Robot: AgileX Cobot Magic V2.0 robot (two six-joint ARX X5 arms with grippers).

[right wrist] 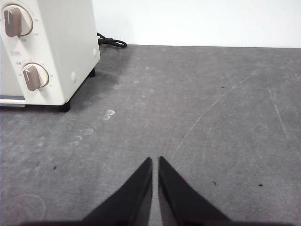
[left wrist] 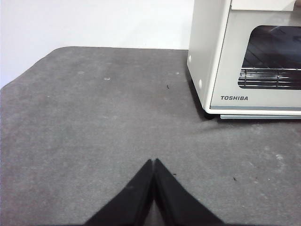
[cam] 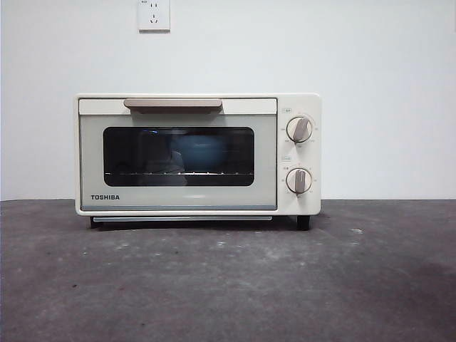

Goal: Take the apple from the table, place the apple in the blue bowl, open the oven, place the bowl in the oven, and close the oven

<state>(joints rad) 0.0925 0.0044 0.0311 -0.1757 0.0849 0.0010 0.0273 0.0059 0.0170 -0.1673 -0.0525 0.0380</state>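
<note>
In the front view the oven [cam: 198, 154] stands on the dark grey surface [cam: 228, 285] toward its far edge, against a white wall with a socket [cam: 154, 15] above it. Its door is shut, the beige bar handle [cam: 173, 105] along the top and two round knobs [cam: 299, 130] on its right panel. Through the dark glass the blue bowl [cam: 199, 153] sits on the wire rack inside; the apple cannot be made out there. No arm shows in this view. In the left wrist view the left claw [left wrist: 154, 162] hangs over bare surface with its jaws together, tips touching, well apart from the oven's TOSHIBA-marked corner. In the right wrist view the right claw [right wrist: 155, 160] has its jaws nearly together with a thin slit between them, over bare surface, clear of the oven's knob side, where a black cable [right wrist: 112, 42] lies behind the oven.
</note>
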